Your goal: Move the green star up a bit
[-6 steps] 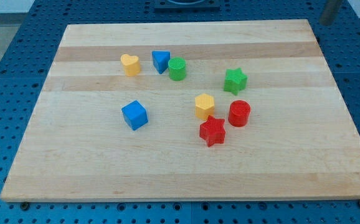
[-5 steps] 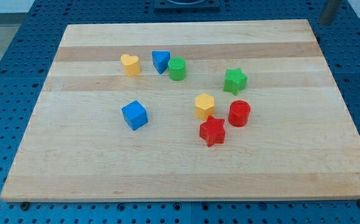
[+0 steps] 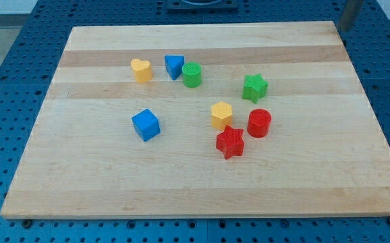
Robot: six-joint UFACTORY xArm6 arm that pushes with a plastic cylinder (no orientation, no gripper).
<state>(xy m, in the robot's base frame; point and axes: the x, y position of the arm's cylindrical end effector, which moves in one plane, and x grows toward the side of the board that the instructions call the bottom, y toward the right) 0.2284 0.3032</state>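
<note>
Now my tip (image 3: 343, 28) shifted slightly left (top right corner); green star (image 3: 254, 88) unmoved

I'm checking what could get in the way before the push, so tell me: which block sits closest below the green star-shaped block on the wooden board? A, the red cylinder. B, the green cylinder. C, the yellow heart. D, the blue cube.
A: the red cylinder block sits just below the green star-shaped block, toward the view's bottom; the other three lie well off to the view's left.
</note>
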